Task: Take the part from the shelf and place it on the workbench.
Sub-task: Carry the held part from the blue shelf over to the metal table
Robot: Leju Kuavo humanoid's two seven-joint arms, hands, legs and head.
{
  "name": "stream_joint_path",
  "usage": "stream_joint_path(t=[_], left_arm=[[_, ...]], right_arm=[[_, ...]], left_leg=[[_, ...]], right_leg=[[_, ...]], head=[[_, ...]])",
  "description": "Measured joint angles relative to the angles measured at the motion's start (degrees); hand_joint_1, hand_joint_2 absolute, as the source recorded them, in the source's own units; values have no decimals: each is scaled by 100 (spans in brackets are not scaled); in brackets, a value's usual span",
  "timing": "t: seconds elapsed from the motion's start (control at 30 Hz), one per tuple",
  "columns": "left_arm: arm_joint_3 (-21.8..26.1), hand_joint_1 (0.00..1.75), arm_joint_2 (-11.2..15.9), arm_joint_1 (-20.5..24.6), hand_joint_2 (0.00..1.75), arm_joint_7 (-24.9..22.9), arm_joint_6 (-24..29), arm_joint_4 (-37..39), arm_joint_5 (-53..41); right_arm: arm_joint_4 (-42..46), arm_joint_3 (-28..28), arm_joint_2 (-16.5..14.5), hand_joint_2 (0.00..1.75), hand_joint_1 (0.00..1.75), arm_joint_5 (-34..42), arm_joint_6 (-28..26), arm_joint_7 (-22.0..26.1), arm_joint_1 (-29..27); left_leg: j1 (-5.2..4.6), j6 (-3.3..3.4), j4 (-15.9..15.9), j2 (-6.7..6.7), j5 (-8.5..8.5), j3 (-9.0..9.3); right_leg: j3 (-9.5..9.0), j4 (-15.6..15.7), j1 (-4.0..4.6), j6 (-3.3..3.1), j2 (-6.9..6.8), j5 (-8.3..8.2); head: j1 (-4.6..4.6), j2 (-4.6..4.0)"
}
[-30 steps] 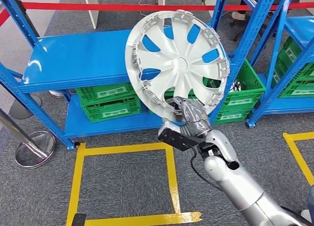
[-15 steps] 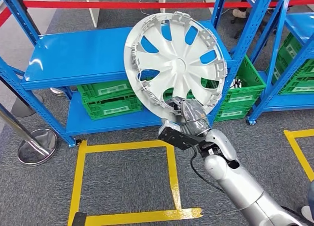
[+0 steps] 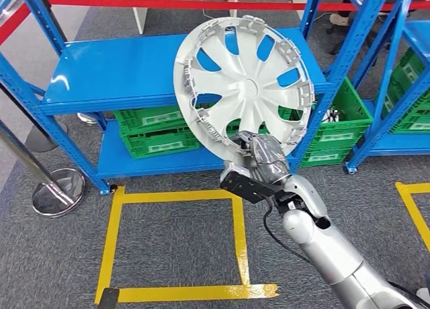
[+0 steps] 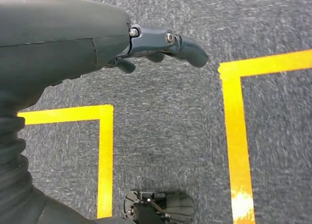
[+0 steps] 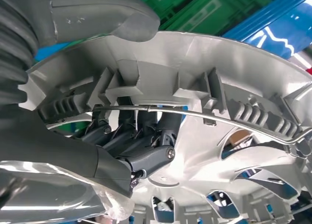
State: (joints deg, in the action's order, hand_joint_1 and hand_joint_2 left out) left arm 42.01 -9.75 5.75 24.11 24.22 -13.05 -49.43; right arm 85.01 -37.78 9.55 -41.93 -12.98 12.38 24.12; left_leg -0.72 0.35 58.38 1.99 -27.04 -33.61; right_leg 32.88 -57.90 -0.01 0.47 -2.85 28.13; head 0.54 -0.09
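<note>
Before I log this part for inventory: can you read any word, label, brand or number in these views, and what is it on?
No text can be read.
White labels on the green crates: too small and blurred to read.
Hubcap, held at its rim by the right robot hand: no legible marking in either view.

hubcap (image 3: 246, 80) | silver, inner side showing | tilted upright | lower rim gripped, before blue shelf (image 3: 121, 74)
</note>
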Motion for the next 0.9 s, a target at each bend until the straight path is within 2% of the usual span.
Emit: stream_joint_path(t=[0.07,0.1,0.13,0.2,0.23,0.27,0.3,0.33,0.4,0.43,0.47,0.53,0.57,0.63,0.7,0.73,0.77,0.8,0.83,0.87,0.9], left_arm=[[0,0,-1,-6,175,17,2,-1,-1],[0,0,-1,-9,175,33,5,-1,-1],[0,0,-3,-6,175,61,13,-2,-1],[0,0,-8,2,175,181,50,-1,16],[0,0,-11,3,175,270,84,-1,41],[1,0,-13,2,175,381,130,-1,83],[6,0,-15,2,175,513,184,-1,137],[19,0,-19,5,175,628,233,-1,194],[64,0,-27,21,175,758,275,-1,282],[86,0,-28,32,175,757,267,-1,302],[101,0,-28,39,175,743,255,-1,314],[117,0,-24,37,175,721,242,-1,322],[125,0,-21,32,175,712,240,0,325],[138,0,-15,35,175,703,240,0,331],[141,0,-13,52,175,701,243,0,334],[142,0,-13,55,175,700,243,0,334],[143,0,-13,53,175,697,243,0,334],[143,0,-13,47,175,694,244,0,334],[144,0,-13,42,175,691,245,0,334],[144,0,-13,40,175,688,246,-1,334],[144,0,-13,44,175,688,246,-1,334]], right_arm=[[5,2,11,175,175,1,1,0,-5],[6,2,17,175,175,2,1,-1,-5],[7,3,28,175,175,3,0,-1,-5],[8,5,63,175,175,2,-1,3,-16],[9,7,83,175,175,2,-2,5,-32],[15,13,106,175,175,4,-3,7,-56],[33,26,137,175,175,10,-5,8,-88],[59,45,173,175,175,18,-7,8,-119],[124,104,252,175,175,34,-12,18,-159],[151,130,280,175,175,37,-14,27,-159],[174,154,302,175,175,38,-16,36,-156],[205,190,327,175,175,38,-18,45,-147],[220,212,337,175,175,39,-17,43,-144],[253,273,383,175,175,51,-7,32,-128],[290,357,484,175,175,89,29,19,-112],[303,402,545,175,175,117,57,12,-102],[311,447,603,175,175,148,86,4,-93],[319,491,653,175,175,176,110,-3,-85],[328,528,695,175,175,198,127,-10,-79],[340,556,729,175,175,210,135,-15,-71],[354,579,760,175,175,216,139,-17,-62]], left_leg=[[11,66,-35,-77,26,-16],[22,100,-51,-111,43,-14],[34,131,-67,-147,60,-12],[40,159,-68,-222,72,-22],[38,164,-66,-267,75,-23],[38,165,-63,-316,76,-24],[39,165,-56,-375,76,-23],[43,163,-45,-442,75,-22],[44,141,-5,-575,67,-44],[42,119,22,-633,69,-76],[45,90,42,-680,79,-113],[55,35,60,-772,109,-172],[58,11,78,-774,94,-189],[46,-38,355,-609,-101,-316],[49,-82,1077,-359,-478,-627],[57,-96,1455,-298,-628,-788],[63,-101,1692,-267,-686,-882],[68,-98,1697,-251,-628,-870],[69,-87,1467,-228,-471,-746],[64,-67,1065,-170,-262,-538],[37,-42,652,-43,-108,-327]], right_leg=[[43,-32,-9,60,-23,39],[94,-131,-16,87,25,120],[203,-358,-23,109,99,260],[559,-1123,-31,136,232,610],[734,-1483,-32,146,256,726],[835,-1671,-34,152,266,740],[827,-1630,-39,154,273,640],[706,-1362,-50,152,297,448],[328,-590,-87,149,481,88],[180,-301,-103,145,572,9],[104,-153,-110,141,638,0],[78,-104,-103,113,594,22],[78,-99,-105,88,542,12],[68,-76,-115,23,412,-6],[66,-71,-99,-20,264,-6],[66,-72,-87,-29,186,-3],[65,-72,-78,-33,107,0],[64,-72,-71,-36,34,3],[59,-72,-65,-36,-34,4],[53,-73,-60,-34,-97,8],[49,-73,-50,-28,-151,13]], head=[[-3,0],[-7,0],[-13,0],[-24,0],[-24,0],[-24,0],[-24,0],[-24,0],[-24,0],[-23,0],[-22,0],[-22,0],[-21,0],[4,0],[27,0],[27,0],[27,0],[27,0],[27,0],[27,0],[27,0]])
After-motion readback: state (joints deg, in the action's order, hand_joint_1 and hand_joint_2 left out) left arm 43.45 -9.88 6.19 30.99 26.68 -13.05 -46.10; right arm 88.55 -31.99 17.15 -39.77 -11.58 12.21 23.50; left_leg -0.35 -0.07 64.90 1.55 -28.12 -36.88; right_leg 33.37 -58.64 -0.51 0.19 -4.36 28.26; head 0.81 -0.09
